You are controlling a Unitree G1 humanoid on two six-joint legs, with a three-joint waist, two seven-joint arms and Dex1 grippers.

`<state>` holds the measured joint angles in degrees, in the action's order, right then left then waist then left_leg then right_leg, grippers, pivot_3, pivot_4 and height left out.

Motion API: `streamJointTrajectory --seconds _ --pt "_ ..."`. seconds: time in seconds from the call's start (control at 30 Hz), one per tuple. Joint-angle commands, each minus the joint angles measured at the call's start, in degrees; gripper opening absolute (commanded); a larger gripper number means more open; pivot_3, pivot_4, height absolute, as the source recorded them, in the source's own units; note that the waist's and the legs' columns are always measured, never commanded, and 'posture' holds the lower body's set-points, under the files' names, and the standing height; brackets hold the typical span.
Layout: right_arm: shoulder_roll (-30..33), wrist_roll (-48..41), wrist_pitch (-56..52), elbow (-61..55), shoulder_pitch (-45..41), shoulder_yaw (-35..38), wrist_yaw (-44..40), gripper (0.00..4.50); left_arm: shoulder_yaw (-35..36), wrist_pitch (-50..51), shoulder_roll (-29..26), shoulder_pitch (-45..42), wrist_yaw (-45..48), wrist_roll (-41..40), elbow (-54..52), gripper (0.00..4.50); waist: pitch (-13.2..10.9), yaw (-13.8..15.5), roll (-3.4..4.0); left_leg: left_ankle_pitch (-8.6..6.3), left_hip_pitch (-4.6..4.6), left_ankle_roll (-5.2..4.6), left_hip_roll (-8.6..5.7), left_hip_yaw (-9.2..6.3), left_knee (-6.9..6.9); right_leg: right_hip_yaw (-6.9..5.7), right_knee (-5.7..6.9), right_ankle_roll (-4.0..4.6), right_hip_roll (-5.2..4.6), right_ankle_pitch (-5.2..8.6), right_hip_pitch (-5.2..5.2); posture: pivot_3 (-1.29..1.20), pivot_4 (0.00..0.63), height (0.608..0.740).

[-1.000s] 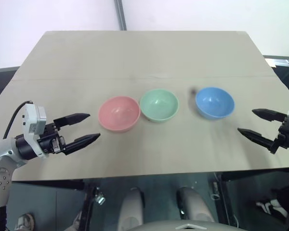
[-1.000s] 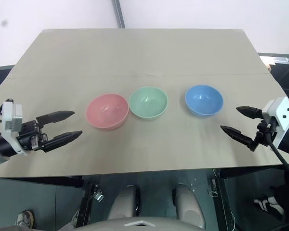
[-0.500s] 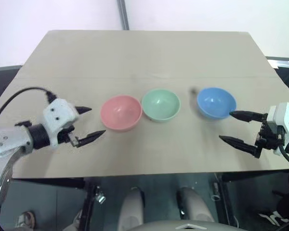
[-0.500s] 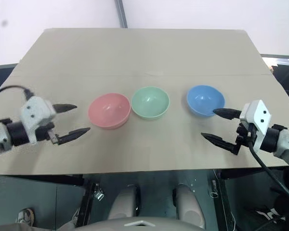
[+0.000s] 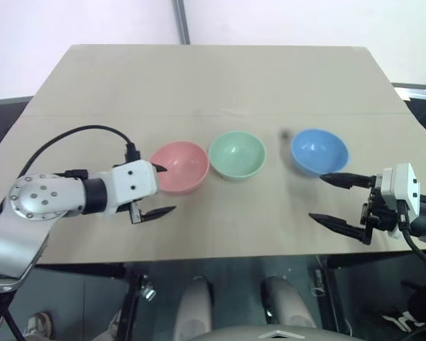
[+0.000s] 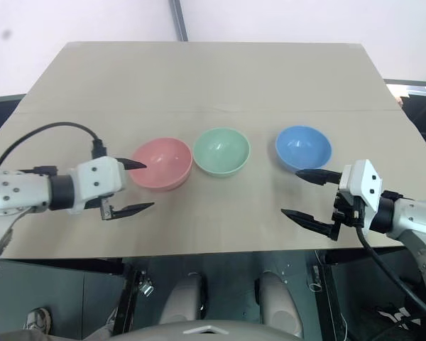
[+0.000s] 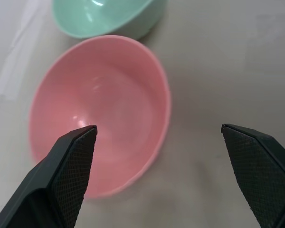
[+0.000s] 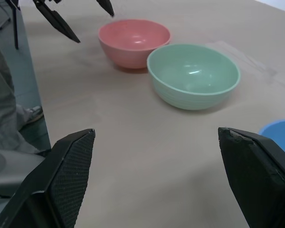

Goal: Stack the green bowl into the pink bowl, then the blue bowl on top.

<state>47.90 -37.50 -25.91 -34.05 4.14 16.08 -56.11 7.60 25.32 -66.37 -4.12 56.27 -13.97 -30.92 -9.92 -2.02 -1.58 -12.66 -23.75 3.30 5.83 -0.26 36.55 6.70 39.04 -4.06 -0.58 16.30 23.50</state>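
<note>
Three bowls sit in a row on the table (image 5: 220, 78): the pink bowl (image 5: 179, 166) touching the green bowl (image 5: 236, 154), the blue bowl (image 5: 319, 150) apart beyond it, none stacked yet. Both arms have swung inward over the past second. The left gripper (image 5: 160, 190) now brackets the pink bowl's near rim, the right gripper (image 5: 329, 199) nears the blue bowl. Both sets of jaws gape wide, holding nothing.
</note>
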Motion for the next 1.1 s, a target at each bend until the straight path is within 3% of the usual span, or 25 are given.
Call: streamJointTrajectory --seconds 0.03,0.3,0.43,0.53,0.6,0.67,0.7,1.0,1.1 --pt "-0.3 0.0 1.4 -2.7 1.1 1.1 0.5 4.50 -4.0 -1.9 -1.2 -2.6 -1.9 6.6 -0.1 4.44 0.0 0.0 0.01 0.00 0.00 0.00 0.00 0.00 0.00 0.00 0.00 0.00 0.00 0.00 0.00 0.00 0.150 0.740" --pt "-0.7 0.1 1.9 -4.0 3.8 2.6 1.3 4.50 -7.9 -1.7 -0.5 -6.5 -1.5 10.8 1.0 4.44 0.0 0.0 0.00 0.00 0.00 0.00 0.00 -0.01 0.00 0.00 0.01 0.00 0.01 0.00 0.01 0.00 0.150 0.740" --pt "-0.7 0.0 2.2 -4.0 4.0 2.6 1.8 4.50 -9.0 -1.8 -0.4 -6.9 -0.4 11.7 1.4 3.12 0.0 0.0 0.00 0.00 0.00 0.00 0.00 0.00 0.00 0.01 0.02 0.00 0.00 0.00 0.00 0.00 0.150 0.740" --pt "-0.7 0.2 2.6 -3.6 4.2 2.8 1.8 4.50 -10.2 -2.0 0.0 -7.0 -0.1 12.9 1.9 1.51 0.0 0.0 0.00 0.00 0.00 0.00 0.00 -0.01 0.00 0.01 0.02 0.00 0.00 0.00 0.00 0.00 0.150 0.740" --pt "-0.7 0.4 2.7 -3.4 4.1 2.7 1.9 4.50 -11.4 -2.1 0.5 -7.3 -0.2 13.7 2.3 1.10 0.0 0.0 0.00 0.00 -0.01 0.00 0.00 -0.01 0.00 0.00 0.02 0.00 0.01 0.00 0.00 0.00 0.150 0.740" --pt "-0.8 0.5 2.8 -3.4 4.0 2.6 2.1 4.50 -12.3 -2.3 1.1 -7.4 -0.2 14.3 2.4 0.31 0.0 0.0 0.00 0.00 0.00 0.00 0.00 -0.01 0.01 0.00 0.03 0.00 0.01 0.00 0.00 0.00 0.150 0.740" --pt "-0.7 0.5 2.9 -3.3 3.9 2.5 2.1 4.50 -12.6 -2.4 1.4 -7.5 -0.1 14.5 2.3 0.12 0.0 0.0 0.00 0.00 0.00 0.00 0.00 -0.01 0.01 0.00 0.03 0.00 0.01 0.00 0.00 0.00 0.150 0.740" --pt "-0.9 1.0 3.4 -2.9 3.8 2.3 2.4 4.50 -11.3 -4.1 2.9 -6.7 1.0 13.7 1.1 0.12 0.0 0.0 -0.01 0.00 0.00 0.00 0.00 -0.02 0.03 0.00 0.05 0.00 0.01 0.00 0.00 0.00 0.150 0.740" --pt "-0.7 1.0 3.6 -2.7 4.0 2.5 2.4 4.50 -5.7 -4.3 2.5 -2.5 4.5 7.9 -2.6 0.12 0.0 -0.2 0.00 0.00 -0.01 0.00 0.00 -0.02 0.03 0.01 0.06 0.00 0.01 0.00 0.00 0.00 0.150 0.740"
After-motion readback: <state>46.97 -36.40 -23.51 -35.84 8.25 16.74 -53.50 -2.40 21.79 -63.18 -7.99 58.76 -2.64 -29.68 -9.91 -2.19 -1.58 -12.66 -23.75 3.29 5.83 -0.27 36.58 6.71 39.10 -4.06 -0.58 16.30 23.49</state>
